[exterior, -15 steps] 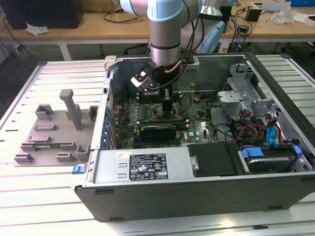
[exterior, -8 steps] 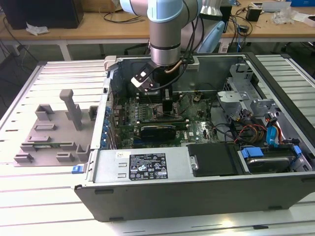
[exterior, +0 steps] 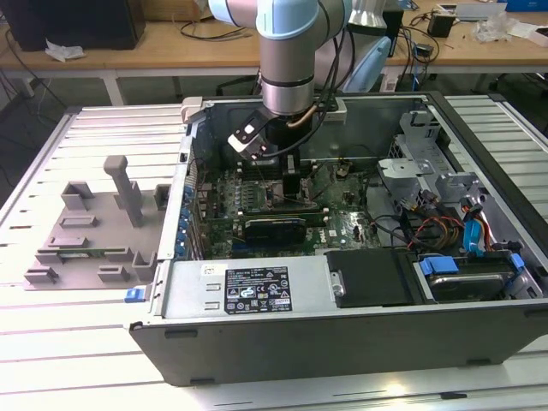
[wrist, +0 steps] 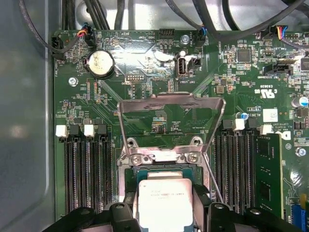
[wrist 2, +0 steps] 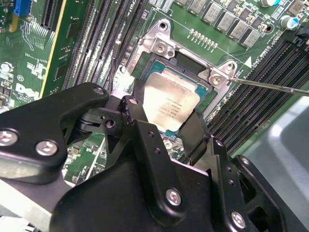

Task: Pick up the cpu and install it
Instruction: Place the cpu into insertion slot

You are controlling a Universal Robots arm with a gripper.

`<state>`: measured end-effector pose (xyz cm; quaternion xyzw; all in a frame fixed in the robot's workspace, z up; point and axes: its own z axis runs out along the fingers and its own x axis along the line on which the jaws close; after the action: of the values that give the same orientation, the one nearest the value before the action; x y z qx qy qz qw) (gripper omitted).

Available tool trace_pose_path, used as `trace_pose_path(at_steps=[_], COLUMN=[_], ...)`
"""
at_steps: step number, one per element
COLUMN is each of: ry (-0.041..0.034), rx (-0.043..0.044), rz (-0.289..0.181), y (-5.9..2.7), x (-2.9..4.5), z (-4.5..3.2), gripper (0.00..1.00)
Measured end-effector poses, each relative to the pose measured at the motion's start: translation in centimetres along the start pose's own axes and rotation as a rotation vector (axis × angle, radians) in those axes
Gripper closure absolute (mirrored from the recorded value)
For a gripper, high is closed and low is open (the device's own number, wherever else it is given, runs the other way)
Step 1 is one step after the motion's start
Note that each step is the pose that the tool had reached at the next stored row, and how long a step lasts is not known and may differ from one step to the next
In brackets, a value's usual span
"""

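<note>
The cpu (wrist 2: 170,102) is a square chip with a shiny silver top. It sits between my black fingers (wrist 2: 195,129), right over the open socket (wrist 2: 153,63) on the green motherboard. In the first wrist view the cpu (wrist: 165,205) overlaps the socket's inner edge and looks slightly raised above it. My gripper (wrist 2: 162,113) is shut on the chip's two opposite edges. The exterior view has my gripper (exterior: 278,175) reaching down into the open computer case (exterior: 342,101).
The socket's metal load plate (wrist: 171,121) is flipped open and its thin lever (wrist 2: 270,84) sticks out sideways. Memory slots (wrist: 84,169) flank the socket, with a fitted module (wrist: 267,169) on one side. A grey plastic tray (exterior: 86,231) with upright blocks lies at the exterior view's left.
</note>
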<state>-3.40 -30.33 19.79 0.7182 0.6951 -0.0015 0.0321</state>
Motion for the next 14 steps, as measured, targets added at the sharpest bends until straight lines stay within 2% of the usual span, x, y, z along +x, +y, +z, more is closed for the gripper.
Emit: trace_pose_path(at_steps=[2, 3, 14], ry=[-0.0015, -0.0019, -0.0020], rx=[0.0002, 0.0004, 0.0004], rz=[0.000, 0.000, 0.000], y=[0.00, -0.01, 0.01], x=[-0.02, -0.03, -0.05], z=[-0.02, -0.04, -0.39], gripper=[0.45, 0.39, 0.39])
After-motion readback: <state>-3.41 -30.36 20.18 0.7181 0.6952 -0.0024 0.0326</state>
